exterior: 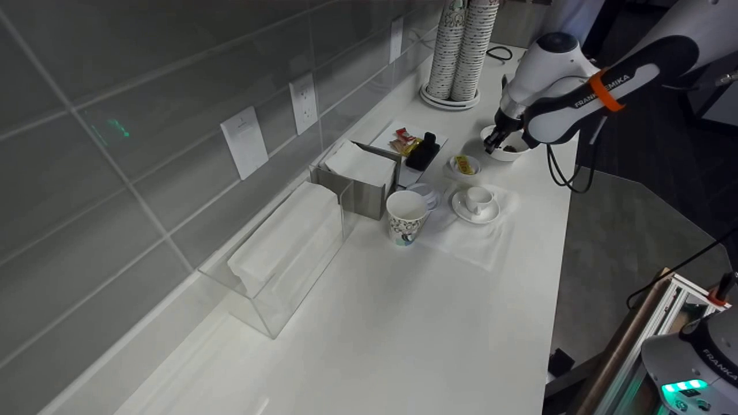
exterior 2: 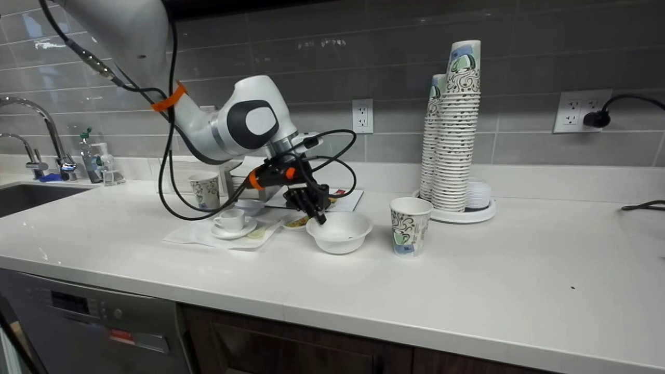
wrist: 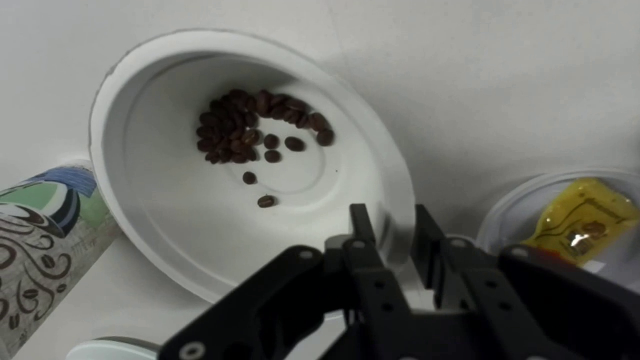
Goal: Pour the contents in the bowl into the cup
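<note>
The bowl (wrist: 170, 200) is round and white, with dark brown beans gathered to one side of its bottom. It stands upright on the counter and shows in both exterior views (exterior: 515, 140) (exterior 2: 340, 241). The cup (exterior 2: 408, 231) is a handleless patterned paper cup standing upright beside the bowl; part of it shows at the left of the wrist view (wrist: 45, 240). My gripper (wrist: 390, 207) is open, with one finger inside the bowl and one outside, the rim between them. A gap shows between the inner finger and the rim. The gripper also shows in both exterior views (exterior: 491, 144) (exterior 2: 320, 218).
A small dish with a yellow packet (wrist: 585, 220) sits close to the bowl. A white handled cup on a saucer (exterior: 478, 199) and another paper cup (exterior: 406, 222) stand further along. Tall paper cup stacks (exterior 2: 457, 150) stand behind. Napkin holders (exterior: 288, 236) line the wall.
</note>
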Available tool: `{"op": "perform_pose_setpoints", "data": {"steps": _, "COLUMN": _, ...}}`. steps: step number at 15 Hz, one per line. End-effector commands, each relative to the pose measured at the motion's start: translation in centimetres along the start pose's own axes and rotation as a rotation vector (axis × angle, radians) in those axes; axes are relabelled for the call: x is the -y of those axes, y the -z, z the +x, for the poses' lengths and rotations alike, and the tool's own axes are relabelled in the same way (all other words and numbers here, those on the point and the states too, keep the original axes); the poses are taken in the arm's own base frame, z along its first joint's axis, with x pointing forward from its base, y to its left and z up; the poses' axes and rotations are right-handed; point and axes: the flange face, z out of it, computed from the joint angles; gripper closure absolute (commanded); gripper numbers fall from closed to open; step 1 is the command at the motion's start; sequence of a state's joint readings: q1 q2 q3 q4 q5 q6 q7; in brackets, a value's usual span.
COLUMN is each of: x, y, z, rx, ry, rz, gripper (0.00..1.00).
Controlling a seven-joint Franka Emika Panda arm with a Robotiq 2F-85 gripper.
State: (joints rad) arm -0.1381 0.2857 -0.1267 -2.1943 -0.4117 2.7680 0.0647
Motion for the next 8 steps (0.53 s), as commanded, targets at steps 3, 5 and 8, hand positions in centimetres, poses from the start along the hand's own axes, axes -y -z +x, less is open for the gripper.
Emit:
{"op": "perform_pose_setpoints", "data": {"steps": 3, "x": -1.2, "y": 0.6, "z": 0.7, "rx": 0.001, "ry": -0.066, "rz": 0.025, "gripper": 1.0}}
{"op": "perform_pose_setpoints", "data": {"steps": 5, "x": -1.7, "y": 1.8, "z": 1.4, "rx": -0.014, "ry": -0.097, "rz": 0.034, "gripper": 0.98}}
{"op": "perform_pose_setpoints", "data": {"steps": 8, "x": -2.2, "y": 4.2, "z": 2.7, "rx": -0.037, "ry": -0.137, "rz": 0.063, "gripper": 0.98}}
